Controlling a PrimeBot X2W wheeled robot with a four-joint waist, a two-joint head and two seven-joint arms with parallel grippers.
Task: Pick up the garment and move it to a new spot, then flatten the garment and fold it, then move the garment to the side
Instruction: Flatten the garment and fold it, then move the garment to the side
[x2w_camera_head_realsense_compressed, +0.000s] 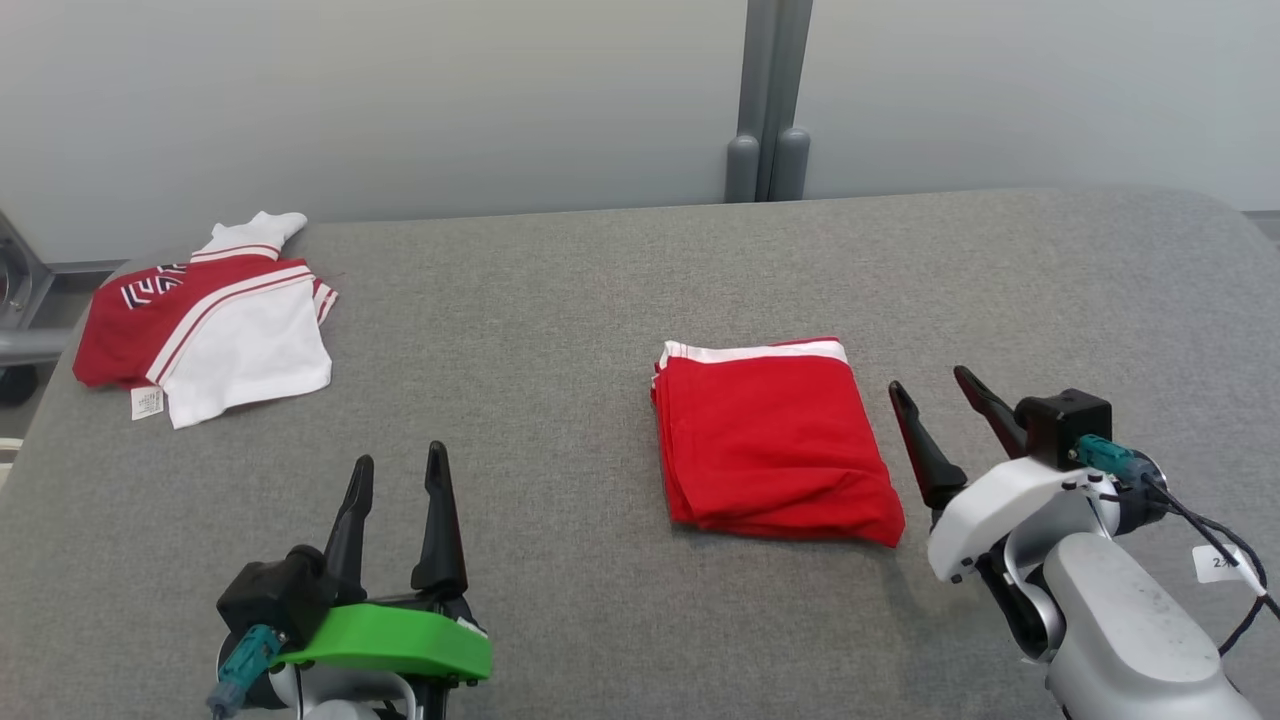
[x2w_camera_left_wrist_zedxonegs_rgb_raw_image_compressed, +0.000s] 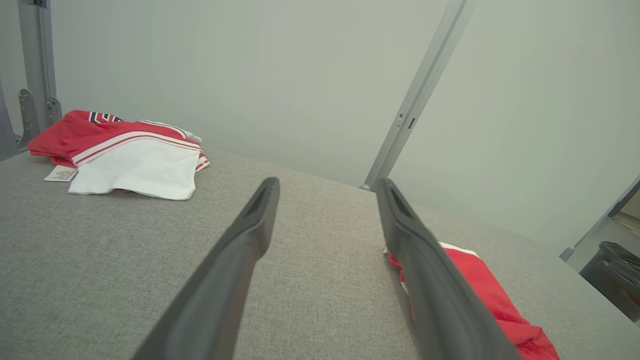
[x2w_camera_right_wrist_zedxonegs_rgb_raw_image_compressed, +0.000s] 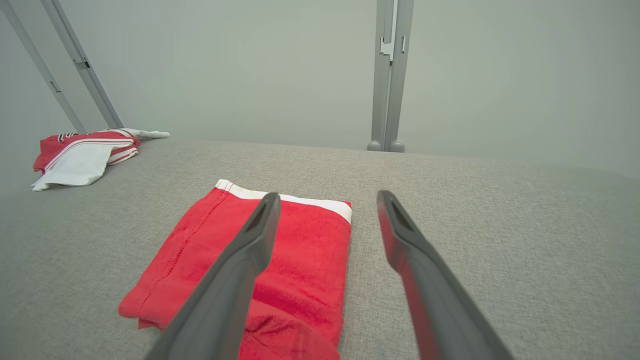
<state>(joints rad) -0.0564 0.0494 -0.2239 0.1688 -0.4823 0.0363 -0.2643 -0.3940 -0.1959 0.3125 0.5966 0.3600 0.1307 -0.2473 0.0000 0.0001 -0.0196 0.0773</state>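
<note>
Shows the folded red garment (x2w_camera_head_realsense_compressed: 775, 440) lying flat on the grey table (x2w_camera_head_realsense_compressed: 600, 300) just left of the right tool (x2w_camera_head_realsense_compressed: 927, 380), long axis running away from the robot, far nearer that arm than the left tool (x2w_camera_head_realsense_compressed: 400, 455), with both tools spread open and empty.

The folded garment (x2w_camera_head_realsense_compressed: 775, 440) lies flat on the table (x2w_camera_head_realsense_compressed: 560, 300), a little to the robot's right of the middle. Just beside it on its right side, not touching it, is the right gripper (x2w_camera_head_realsense_compressed: 927, 380), its fingers pointing away from the robot along that side. The left gripper (x2w_camera_head_realsense_compressed: 400, 462) is well to the left of the folded garment and nearer to the robot. Far to the left of the folded garment and behind it, near the table's far left corner, lies the other garment (x2w_camera_head_realsense_compressed: 210, 330), with a label (x2w_camera_head_realsense_compressed: 147, 402) at its near edge. Behind the folded garment, past the table's far edge, a post (x2w_camera_head_realsense_compressed: 767, 100) rises at the wall.
</note>
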